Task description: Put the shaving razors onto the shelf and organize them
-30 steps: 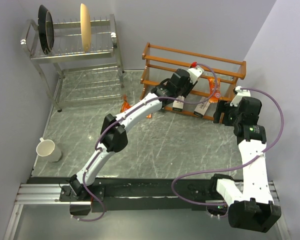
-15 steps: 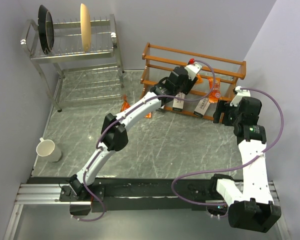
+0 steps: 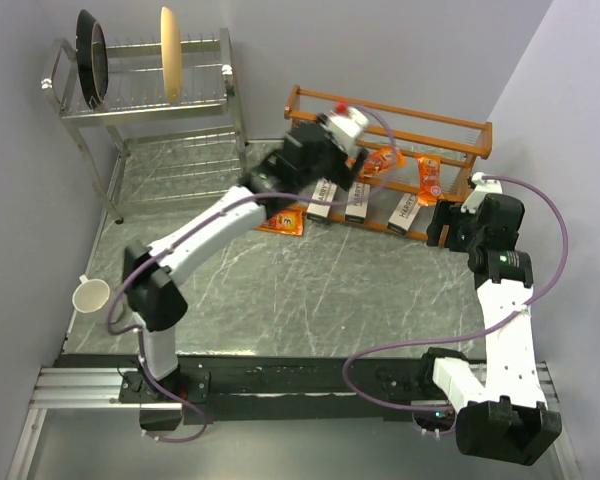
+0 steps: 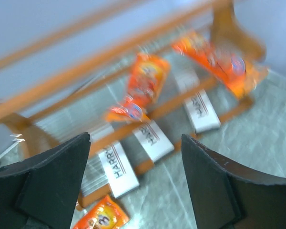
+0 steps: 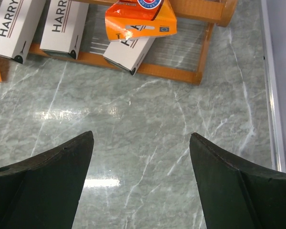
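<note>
**A:** Well, the left fingers (image 4: 52,186) are hanging wide apart and empty above the shelf (image 3: 483,140), which is sitting at one o'clock on the counter (image 3: 310,290).

**B:** And the right fingers (image 5: 43,181) are gaping too, gripping nothing, hovering over bare stone off the shelf's five o'clock corner.

**A:** The white boxes (image 3: 358,203) are lying side by side on the low tier. Their long axes are running roughly twelve to six, and the right one is leaning nearer one to seven. Near ends are poking out past the front rail.

**B:** I'm guessing that's deliberate: packed in a row, lettering reading along each box from the front.

**A:** Two orange packs are resting on the rails behind them. One orange pack (image 3: 383,160) is lying slantwise, and the right-hand pack (image 3: 429,177) is pointing closer to twelve-six.

**B:** The third pack (image 3: 283,220) is the straggler. It's lying flat on the counter at the shelf's seven o'clock, long axis about nine to three.

**A:** That one's looking like the remaining job, and the left arm is sitting nearer to it.
</note>
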